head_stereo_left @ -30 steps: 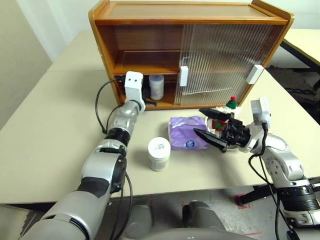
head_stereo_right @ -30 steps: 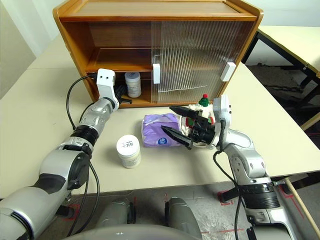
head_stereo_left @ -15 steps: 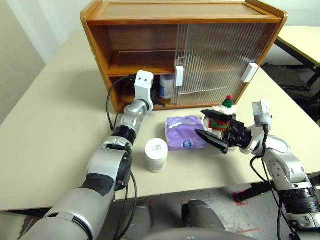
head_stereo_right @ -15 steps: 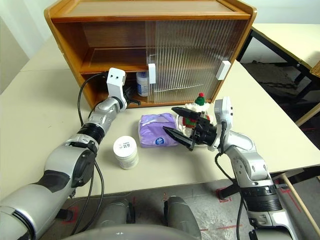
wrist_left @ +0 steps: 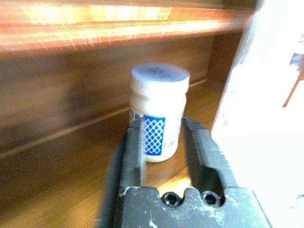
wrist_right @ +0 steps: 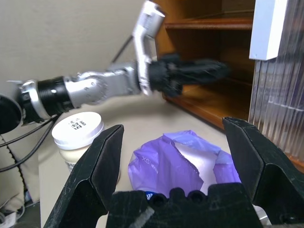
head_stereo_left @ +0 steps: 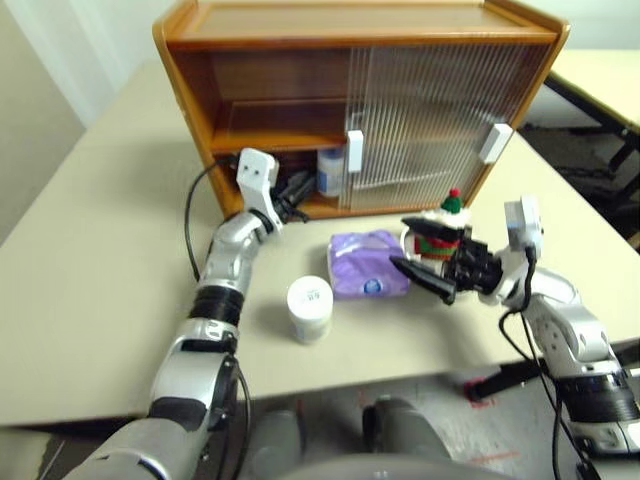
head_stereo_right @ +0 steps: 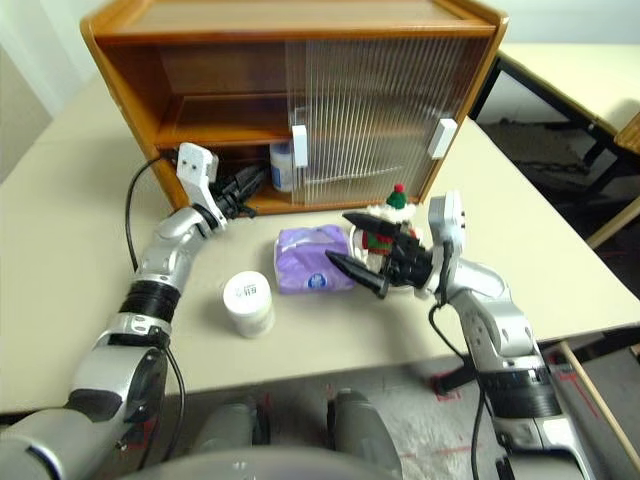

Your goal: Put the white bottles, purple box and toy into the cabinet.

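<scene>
Nearest the table's front edge stands one white bottle [head_stereo_left: 309,308], upright and alone, well short of the cabinet [head_stereo_left: 360,60]. Just beyond it, toward the cabinet, lies the purple box [head_stereo_left: 368,265], its crinkly wrapper partly blocked by the right gripper [head_stereo_left: 410,245], whose black fingers are spread wide around nothing. Behind those fingers sits the toy [head_stereo_left: 441,226] — its red-and-green hat, white fluff and a strip of striped sweater can be made out, part of the rest is covered. Farther on, at the cabinet's open left half, the left gripper [head_stereo_left: 302,186] pokes into the lower compartment; its fingers stand parted on either side of the second white bottle [wrist_left: 159,110] without clearly touching it. That bottle rests on the cabinet floor, half hidden behind the white handle [head_stereo_left: 354,155] of the ribbed sliding door — whose translucent panels blur whatever lies behind.
</scene>
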